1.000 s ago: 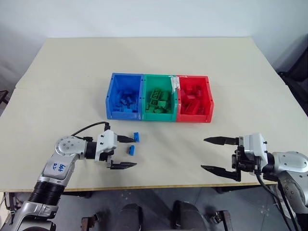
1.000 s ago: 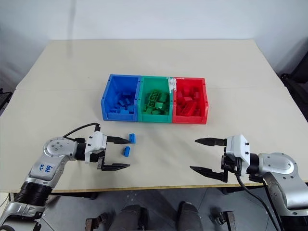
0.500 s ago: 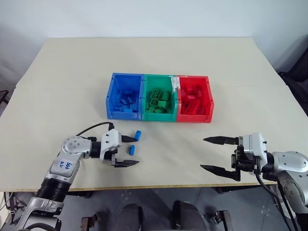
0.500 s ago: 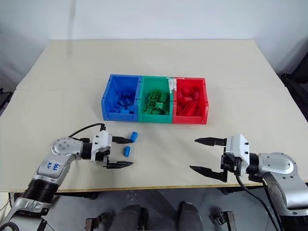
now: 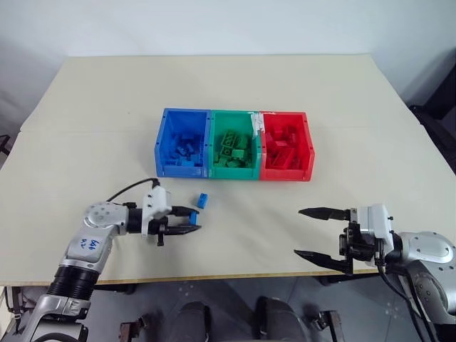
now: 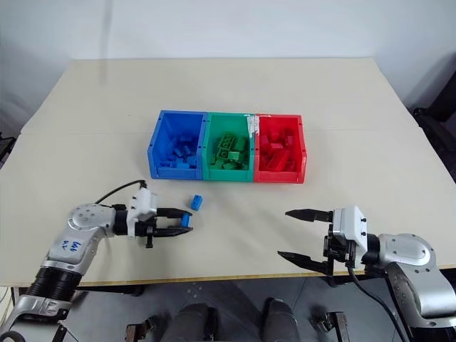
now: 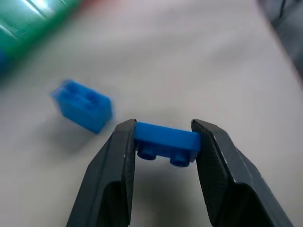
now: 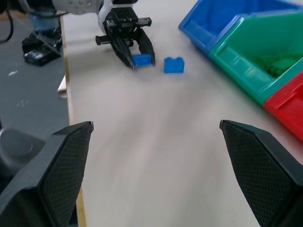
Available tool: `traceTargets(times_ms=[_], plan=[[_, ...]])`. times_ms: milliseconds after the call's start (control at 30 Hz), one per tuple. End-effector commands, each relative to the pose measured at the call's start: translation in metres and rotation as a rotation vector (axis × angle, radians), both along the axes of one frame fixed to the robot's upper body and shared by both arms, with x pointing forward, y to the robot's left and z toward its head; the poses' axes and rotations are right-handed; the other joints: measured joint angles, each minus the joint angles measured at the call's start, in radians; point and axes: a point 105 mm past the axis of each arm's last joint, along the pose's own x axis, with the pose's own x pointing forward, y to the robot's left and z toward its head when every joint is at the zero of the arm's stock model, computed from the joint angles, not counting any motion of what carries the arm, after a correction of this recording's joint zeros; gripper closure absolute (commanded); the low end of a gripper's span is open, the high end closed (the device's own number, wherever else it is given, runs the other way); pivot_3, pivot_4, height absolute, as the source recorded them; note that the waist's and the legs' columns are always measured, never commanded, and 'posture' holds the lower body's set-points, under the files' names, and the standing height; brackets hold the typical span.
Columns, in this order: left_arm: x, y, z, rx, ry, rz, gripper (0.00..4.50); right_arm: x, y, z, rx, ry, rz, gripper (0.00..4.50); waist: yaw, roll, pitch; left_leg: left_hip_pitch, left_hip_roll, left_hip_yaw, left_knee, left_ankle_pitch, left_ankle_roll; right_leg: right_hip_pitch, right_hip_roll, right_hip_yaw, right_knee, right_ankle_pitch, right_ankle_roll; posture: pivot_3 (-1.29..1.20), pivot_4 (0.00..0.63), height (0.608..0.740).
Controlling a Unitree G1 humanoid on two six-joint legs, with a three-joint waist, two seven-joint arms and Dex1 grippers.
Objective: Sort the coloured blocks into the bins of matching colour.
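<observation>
My left gripper [image 5: 194, 220] is shut on a small blue block [image 7: 165, 137], low over the table's front left. A second blue block [image 5: 203, 200] lies loose on the table just beyond it, nearer the bins. The blue bin [image 5: 179, 170], green bin [image 5: 231, 172] and red bin [image 5: 286, 174] stand joined in a row at the table's middle, each holding several blocks of its own colour. My right gripper [image 5: 299, 232] hangs open near the front right edge with nothing between its fingers, pointing toward the left arm.
The beige table [image 5: 356, 128] has a front edge just behind both grippers. A black cable [image 5: 128, 189] loops over the left wrist. Something dark [image 5: 436, 114] stands off the table's right side.
My left gripper's fingers have shut on the blue block that lay between them, and the hand has edged forward. The other blue block has turned a little, and the right arm has shifted slightly.
</observation>
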Motion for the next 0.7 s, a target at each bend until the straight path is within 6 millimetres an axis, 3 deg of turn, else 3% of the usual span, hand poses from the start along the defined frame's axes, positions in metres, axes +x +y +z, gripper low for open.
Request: traceTargets(times_ms=[33,100,200,367,533,667,700], plan=[[0.011,-0.001,0.068,-0.202,-0.150,0.044,3.05,0.002,0.007,0.030,0.121,-0.092,-0.030,0.00,0.003,0.000,0.000,0.000,0.000,-0.001,0.001,0.000,0.000,0.000,0.000,0.000,0.000,0.000,0.000,0.00,0.150,0.740],[0.023,0.001,0.086,-0.242,-0.192,0.107,3.05,0.007,0.007,0.037,0.159,-0.121,-0.064,0.00,0.005,0.000,0.000,-0.001,-0.001,-0.002,0.002,0.000,0.000,0.001,-0.001,-0.001,0.001,0.000,0.000,0.00,0.150,0.740],[0.059,0.001,0.101,-0.234,-0.248,0.270,3.05,0.019,0.006,0.049,0.228,-0.203,-0.129,0.00,0.005,-0.001,0.000,0.000,-0.002,-0.002,0.002,0.000,0.000,0.002,-0.001,-0.001,0.001,0.000,0.000,0.00,0.150,0.740],[0.092,-0.003,0.093,-0.221,-0.199,0.381,3.05,0.025,0.006,0.044,0.200,-0.221,-0.146,0.00,0.001,-0.001,0.000,0.000,-0.002,-0.001,0.000,0.000,0.000,0.001,0.000,-0.001,0.000,0.000,0.001,0.00,0.150,0.740],[0.095,0.001,0.096,-0.237,-0.200,0.387,1.42,0.026,0.006,0.038,0.155,-0.226,-0.128,0.00,-0.004,-0.001,0.000,-0.001,-0.002,0.001,-0.002,0.000,0.000,-0.001,0.000,-0.001,-0.002,0.000,0.000,0.00,0.150,0.740],[0.079,0.033,0.091,-0.221,-0.274,0.458,0.17,0.026,0.007,0.033,0.132,-0.212,-0.103,0.00,-0.010,-0.001,0.000,-0.001,-0.002,0.001,-0.002,0.000,0.000,-0.001,0.000,0.000,-0.002,0.000,0.001,0.00,0.150,0.740],[0.072,0.041,0.089,-0.229,-0.280,0.467,0.04,0.026,0.007,0.033,0.129,-0.208,-0.097,0.00,-0.014,-0.001,0.000,-0.001,-0.001,0.001,-0.002,0.000,0.000,-0.001,0.000,0.000,-0.001,0.000,0.000,0.00,0.150,0.740]])
